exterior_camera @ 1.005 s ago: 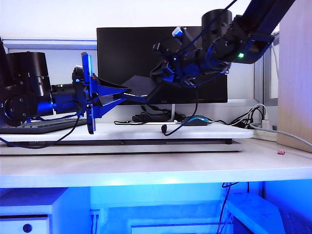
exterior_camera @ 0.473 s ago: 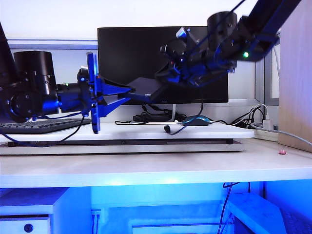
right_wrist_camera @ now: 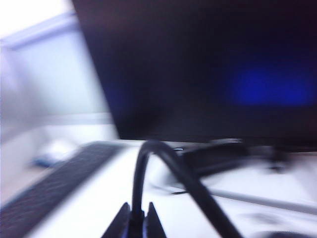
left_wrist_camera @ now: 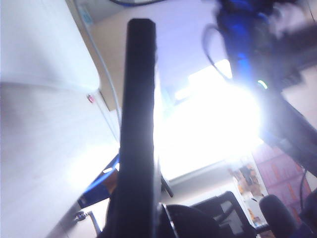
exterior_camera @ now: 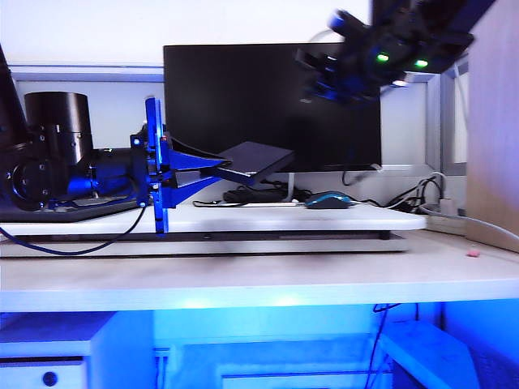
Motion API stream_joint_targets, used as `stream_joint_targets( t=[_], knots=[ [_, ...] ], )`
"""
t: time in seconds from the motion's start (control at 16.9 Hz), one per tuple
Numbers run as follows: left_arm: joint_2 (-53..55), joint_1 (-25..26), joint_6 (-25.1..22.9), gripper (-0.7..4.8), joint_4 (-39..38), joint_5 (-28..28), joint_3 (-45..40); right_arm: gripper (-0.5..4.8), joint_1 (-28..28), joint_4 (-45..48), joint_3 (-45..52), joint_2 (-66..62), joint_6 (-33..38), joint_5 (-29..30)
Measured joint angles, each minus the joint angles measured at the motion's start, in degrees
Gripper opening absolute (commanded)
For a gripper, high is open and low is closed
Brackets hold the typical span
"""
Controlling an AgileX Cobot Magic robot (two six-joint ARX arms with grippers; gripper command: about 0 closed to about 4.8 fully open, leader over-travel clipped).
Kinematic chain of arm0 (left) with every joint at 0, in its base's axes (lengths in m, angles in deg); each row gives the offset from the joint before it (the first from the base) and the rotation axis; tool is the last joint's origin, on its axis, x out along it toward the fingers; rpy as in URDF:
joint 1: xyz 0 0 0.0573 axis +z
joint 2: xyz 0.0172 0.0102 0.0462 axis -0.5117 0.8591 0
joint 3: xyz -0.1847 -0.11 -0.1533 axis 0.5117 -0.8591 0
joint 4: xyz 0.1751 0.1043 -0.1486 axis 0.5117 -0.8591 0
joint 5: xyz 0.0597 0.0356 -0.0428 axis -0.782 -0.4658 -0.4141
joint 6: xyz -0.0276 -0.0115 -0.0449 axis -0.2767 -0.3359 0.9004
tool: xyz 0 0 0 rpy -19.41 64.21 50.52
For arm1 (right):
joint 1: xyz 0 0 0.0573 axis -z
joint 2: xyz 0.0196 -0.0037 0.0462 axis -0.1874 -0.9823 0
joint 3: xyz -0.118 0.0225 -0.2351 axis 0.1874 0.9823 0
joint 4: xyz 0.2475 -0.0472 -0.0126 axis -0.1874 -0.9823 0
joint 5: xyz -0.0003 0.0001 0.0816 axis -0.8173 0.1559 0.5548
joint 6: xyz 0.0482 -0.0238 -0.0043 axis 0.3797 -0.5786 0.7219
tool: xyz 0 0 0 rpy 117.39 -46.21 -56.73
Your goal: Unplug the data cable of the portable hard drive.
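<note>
The portable hard drive (exterior_camera: 255, 159) was a flat, smooth, dark slab with squared edges, tilted in the air above the white board (exterior_camera: 243, 217) in front of the black monitor (exterior_camera: 243, 89); in the left wrist view the drive (left_wrist_camera: 137, 129) showed only its thin matte edge, a long dark bar running away from the camera. The left gripper (exterior_camera: 217, 165), blue metal with long tapered fingers, was clamped narrowly on the drive's near end, pointing level toward the right of the exterior view; no cord hung from the drive's free end. The right gripper (exterior_camera: 324, 77) sat high, blurred, in front of the monitor's upper right corner, well apart from the drive; in its own wrist view the right gripper (right_wrist_camera: 135, 218) had its 2 pointed dark fingertips (right_wrist_camera: 122, 220) pinched nearly together on the data cable (right_wrist_camera: 163, 168), a thin round glossy black cord that arched up out of the tips and curved back down past the camera; the plug itself could not be made out. A rounded blue-and-black mouse (exterior_camera: 327, 199) lay on the board; a dark ridged keyboard (right_wrist_camera: 54, 191) stretched beside the cord, soft with blur.
</note>
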Motion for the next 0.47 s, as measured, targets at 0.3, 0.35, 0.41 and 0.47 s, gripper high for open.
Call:
stream_joint_targets(
  t=[0.3, 0.35, 0.41, 0.47],
  knots=[
    [0.0, 0.3, -1.2, -0.05, 0.0, -2.9, 0.0, -0.05, 3.0, 0.0, -0.1, 0.0, -0.3, -0.7],
    [0.0, 0.8, -2.3, -0.05, -0.2, -6.5, 0.0, -0.05, 3.5, 0.0, -0.1, 0.0, -0.3, -0.6],
    [0.0, 1.4, -3.4, -0.05, -1.7, -12.1, 0.0, -0.05, 4.0, 0.0, -0.2, -0.6, -0.3, -0.7],
    [0.0, 1.6, -4.4, -0.05, -4.1, -15.8, 0.2, -0.05, 4.1, -0.1, -0.2, -1.4, -0.3, -0.7]
  ],
)
